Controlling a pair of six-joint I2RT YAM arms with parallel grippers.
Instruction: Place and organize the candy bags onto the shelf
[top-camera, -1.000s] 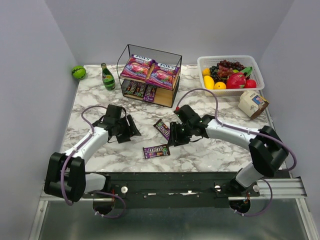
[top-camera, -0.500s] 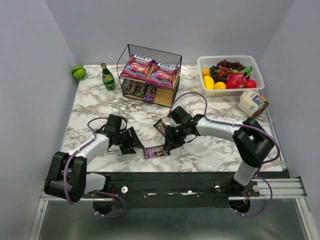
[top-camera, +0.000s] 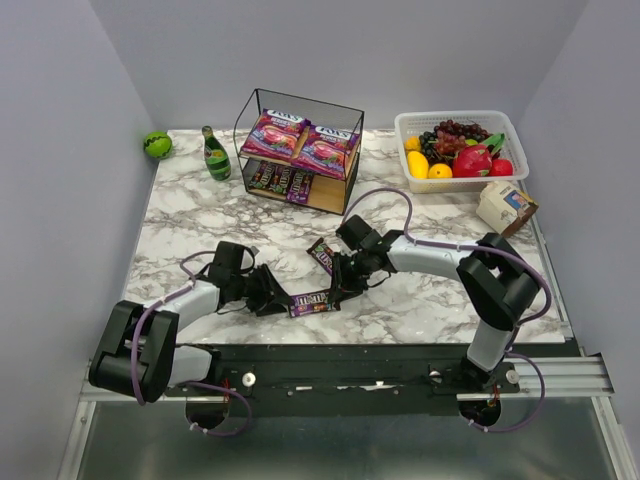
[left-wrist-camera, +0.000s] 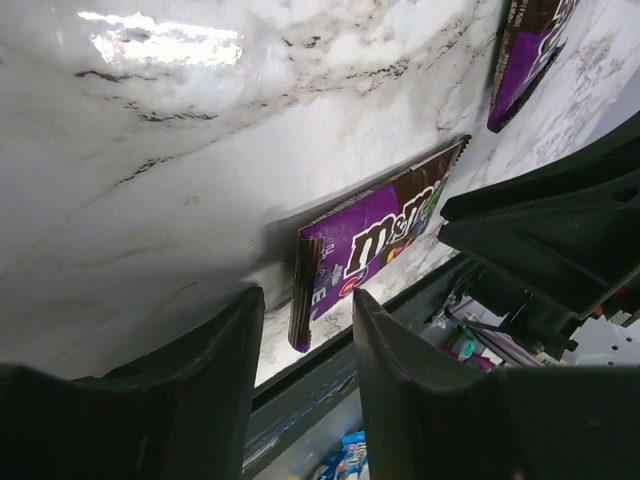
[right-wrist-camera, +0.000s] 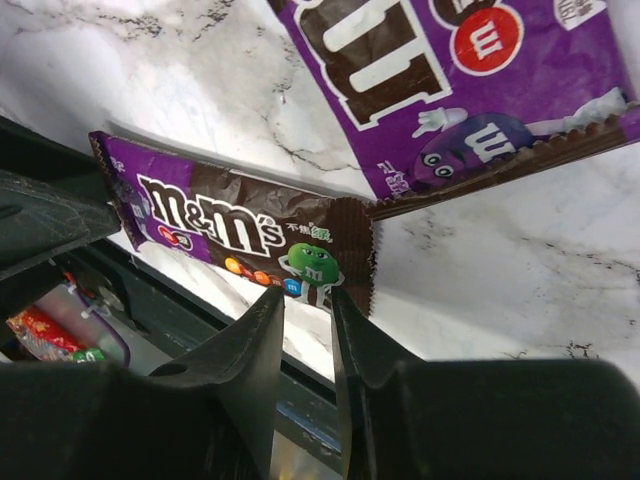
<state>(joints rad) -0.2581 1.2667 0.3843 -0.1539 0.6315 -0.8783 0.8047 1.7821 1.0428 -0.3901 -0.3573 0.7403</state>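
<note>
Top external view shows an M&M's packet (top-camera: 312, 301) lying near the table's (top-camera: 200, 215) front edge, well apart from the shelf (top-camera: 300, 150). The left gripper (left-wrist-camera: 305, 300) straddles one end, jaws half open and not touching. The right gripper (right-wrist-camera: 308, 295), nearly closed, sits at the other end, grip unclear.

Purple-brown foil packet (right-wrist-camera: 240, 235), lower left: "m&m's" in white.
Second purple packet (right-wrist-camera: 450, 90), upper right: red disc with "m".

Bystanders on the marble table (top-camera: 200, 210)
Far left, a green ball (top-camera: 156, 144) and bottle (top-camera: 215, 155); far right, a white basket (top-camera: 465, 184) of fruit (top-camera: 470, 160), a small carton (top-camera: 505, 208) beside it.
</note>
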